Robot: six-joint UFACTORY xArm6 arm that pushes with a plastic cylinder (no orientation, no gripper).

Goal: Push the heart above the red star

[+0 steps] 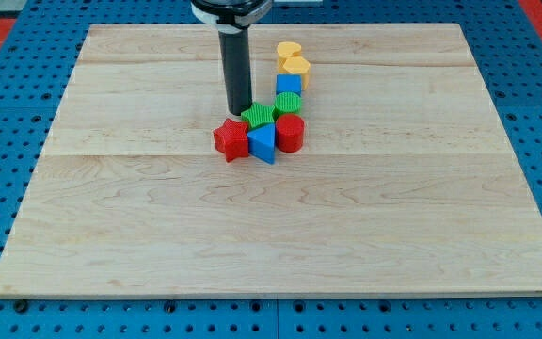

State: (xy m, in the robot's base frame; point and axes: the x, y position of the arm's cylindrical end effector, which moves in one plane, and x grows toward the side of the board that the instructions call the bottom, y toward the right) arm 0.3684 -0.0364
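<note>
A yellow heart (289, 50) lies near the view's top at the head of a chain of blocks. The red star (231, 140) lies at the chain's lower left. My tip (239, 113) stands just above the red star and right beside the left edge of a green block (261, 117); I cannot tell if it touches either. The heart is up and to the right of my tip, several blocks away.
Below the heart come a yellow polygon block (297, 68), a blue cube (289, 85) and a second green block (288, 102). A red cylinder (291, 133) and a blue triangle (263, 144) lie right of the red star. The wooden board (271, 226) rests on a blue pegboard.
</note>
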